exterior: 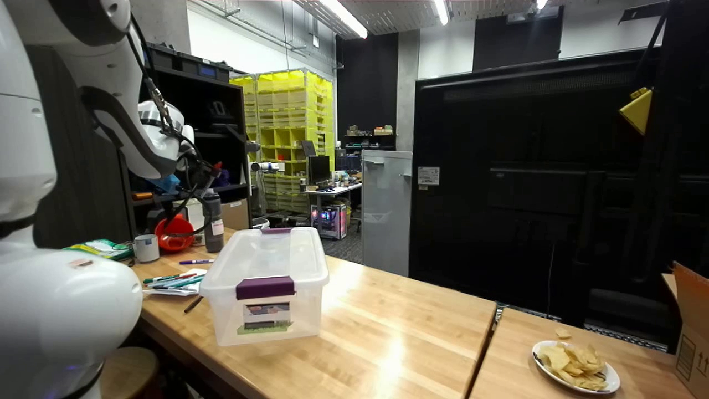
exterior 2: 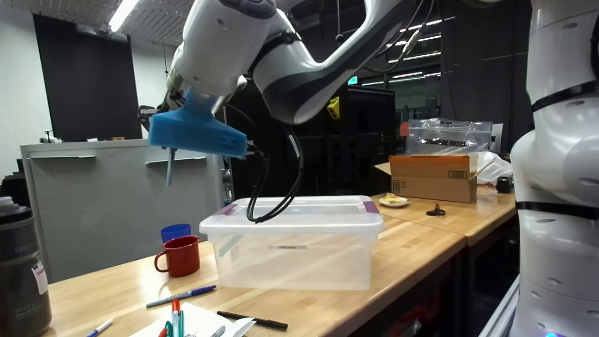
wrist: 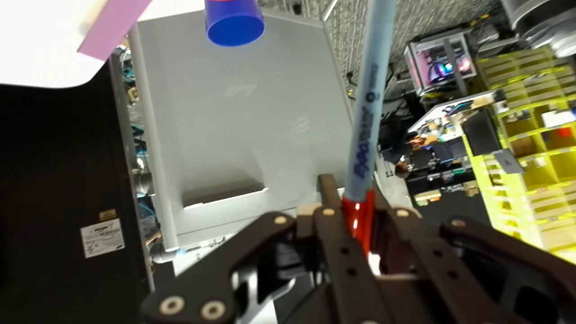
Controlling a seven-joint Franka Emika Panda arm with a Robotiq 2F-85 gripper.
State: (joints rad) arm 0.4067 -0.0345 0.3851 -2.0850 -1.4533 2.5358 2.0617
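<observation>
Exterior view: surface (exterior 2: 407, 248) bears clear lidded storage bin (exterior 2: 295, 267); red mug (exterior 2: 185, 257) at its nine o'clock. Expo marker (exterior 2: 170, 168) hangs aloft at the bin's ten o'clock, jaws closed tightly around its red section.
</observation>
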